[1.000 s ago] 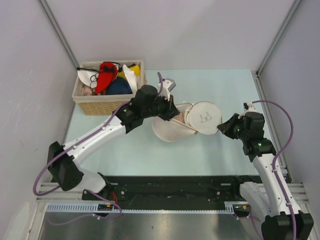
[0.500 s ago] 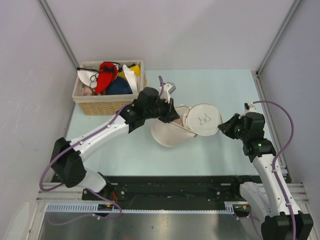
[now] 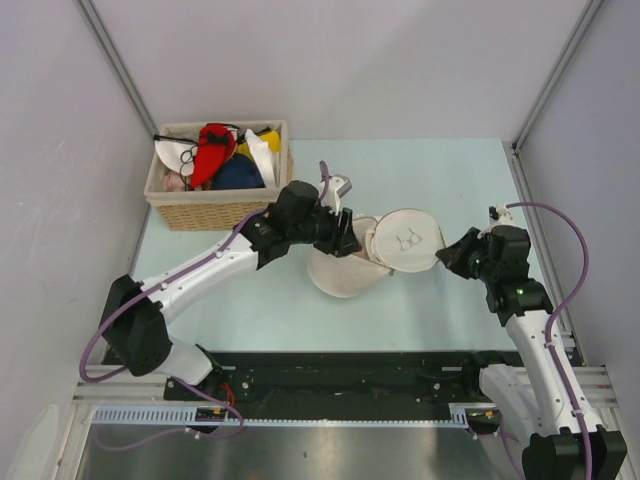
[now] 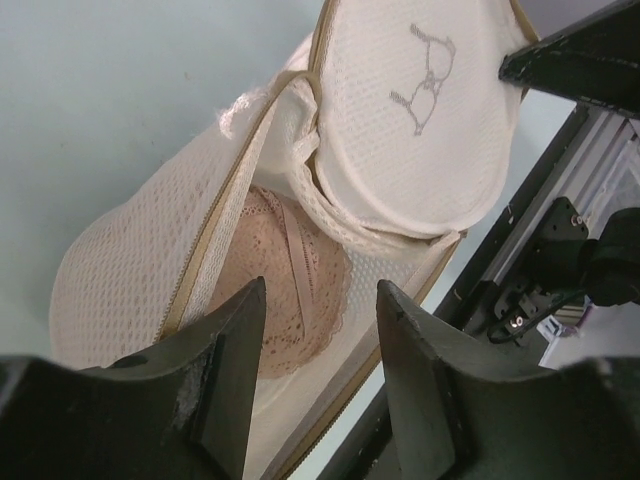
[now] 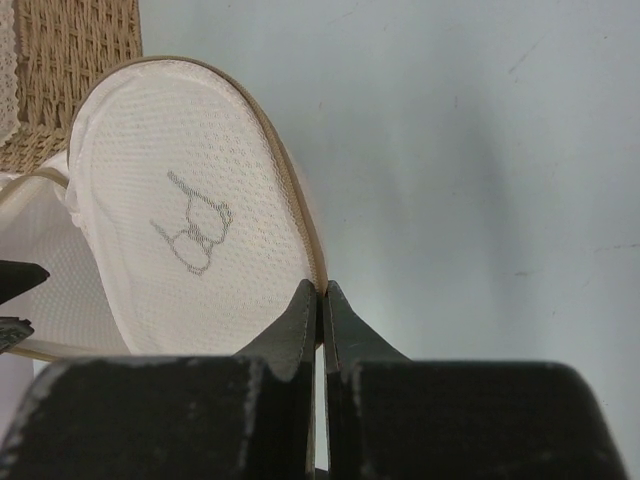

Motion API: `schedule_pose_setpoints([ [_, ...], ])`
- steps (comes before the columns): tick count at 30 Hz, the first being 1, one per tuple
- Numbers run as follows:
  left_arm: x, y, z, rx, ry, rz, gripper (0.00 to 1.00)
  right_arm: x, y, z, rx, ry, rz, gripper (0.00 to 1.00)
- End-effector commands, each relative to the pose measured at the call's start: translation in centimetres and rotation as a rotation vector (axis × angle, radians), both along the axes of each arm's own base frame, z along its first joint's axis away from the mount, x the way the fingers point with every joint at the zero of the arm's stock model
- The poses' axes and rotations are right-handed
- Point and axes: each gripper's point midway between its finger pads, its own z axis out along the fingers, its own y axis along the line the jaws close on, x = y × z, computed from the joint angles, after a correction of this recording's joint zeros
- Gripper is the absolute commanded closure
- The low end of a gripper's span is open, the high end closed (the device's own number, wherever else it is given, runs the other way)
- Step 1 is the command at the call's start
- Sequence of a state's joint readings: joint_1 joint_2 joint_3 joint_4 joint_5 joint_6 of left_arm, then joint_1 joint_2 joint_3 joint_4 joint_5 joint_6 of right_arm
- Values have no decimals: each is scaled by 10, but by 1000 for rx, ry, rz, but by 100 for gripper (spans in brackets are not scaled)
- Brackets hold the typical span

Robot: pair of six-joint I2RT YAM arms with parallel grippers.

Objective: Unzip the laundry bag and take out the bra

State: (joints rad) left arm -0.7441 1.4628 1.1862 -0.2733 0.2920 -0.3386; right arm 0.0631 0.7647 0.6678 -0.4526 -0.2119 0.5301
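Note:
The cream mesh laundry bag (image 3: 340, 272) lies unzipped mid-table, its round lid (image 3: 408, 238) with the bra drawing tipped up to the right. A pale pink lace bra (image 4: 290, 290) shows inside the bag (image 4: 130, 270) through the gap. My left gripper (image 3: 345, 240) hovers over the bag's left rim; in the left wrist view it (image 4: 320, 300) stands open and empty above the lace. My right gripper (image 3: 445, 258) is shut on the lid's tan zipper rim (image 5: 322, 290).
A wicker basket (image 3: 215, 212) at the back left holds a bright red bra (image 3: 210, 150) along with white, yellow and dark blue ones. The basket's corner (image 5: 80, 60) shows in the right wrist view. Grey walls stand to the left, right and back.
My left gripper went from shut to open and let go of the bag's rim. It moved lower over the opening. The right gripper kept its hold.

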Motion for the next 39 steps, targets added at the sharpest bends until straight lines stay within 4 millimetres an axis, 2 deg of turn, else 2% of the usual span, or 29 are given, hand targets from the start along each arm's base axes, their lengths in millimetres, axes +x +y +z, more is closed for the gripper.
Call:
schedule_pose_setpoints([
  [1, -5, 22, 14, 26, -59, 26, 46, 4, -14, -2, -53, -13, -51, 100],
  [3, -6, 25, 18, 26, -64, 29, 46, 5, -12, 0, -44, -19, -47, 100],
  [7, -19, 18, 38, -42, -75, -35, 47, 6, -8, 1, -23, -20, -36, 100],
  [10, -18, 16, 50, -69, -93, -35, 46, 7, -4, 4, 1, -26, -28, 100],
  [14, -12, 16, 52, -56, -98, -20, 46, 8, 12, 7, 20, -37, -5, 100],
  [15, -11, 16, 55, -57, -104, -16, 46, 5, 24, 7, 19, -37, 29, 100],
  [16, -11, 16, 56, -54, -104, -12, 46, 5, 26, 5, 13, -33, 16, 100],
  [21, -9, 15, 61, -48, -104, -18, 46, -2, 59, -2, 30, -23, 90, 100],
  [23, -6, 18, 57, -24, -102, 0, 44, -1, 61, -2, 24, -29, 82, 100],
  [24, -5, 18, 56, -13, -107, -3, 41, -1, 62, -1, 23, -35, 84, 100],
  [25, -6, 19, 53, 2, -101, -3, 30, -1, 63, 0, 24, -41, 84, 100],
  [26, -4, 21, 51, 17, -103, 8, 24, 0, 62, 2, 21, -48, 83, 100],
  [27, -3, 22, 52, 25, -111, 11, 21, 0, 62, 4, 19, -59, 85, 100],
  [29, -5, 27, 39, 69, -99, 19, 18, 2, 57, 9, 6, -85, 64, 100],
  [33, -18, 25, 9, 118, -29, 0, 29, 3, 54, 9, 0, -84, 55, 100],
  [36, -33, 6, -8, 80, 55, -39, 38, 5, 55, 3, -9, -64, 54, 100],
  [39, -36, -9, -25, 69, 120, -32, 43, 6, 56, 4, -7, -71, 54, 100],
])
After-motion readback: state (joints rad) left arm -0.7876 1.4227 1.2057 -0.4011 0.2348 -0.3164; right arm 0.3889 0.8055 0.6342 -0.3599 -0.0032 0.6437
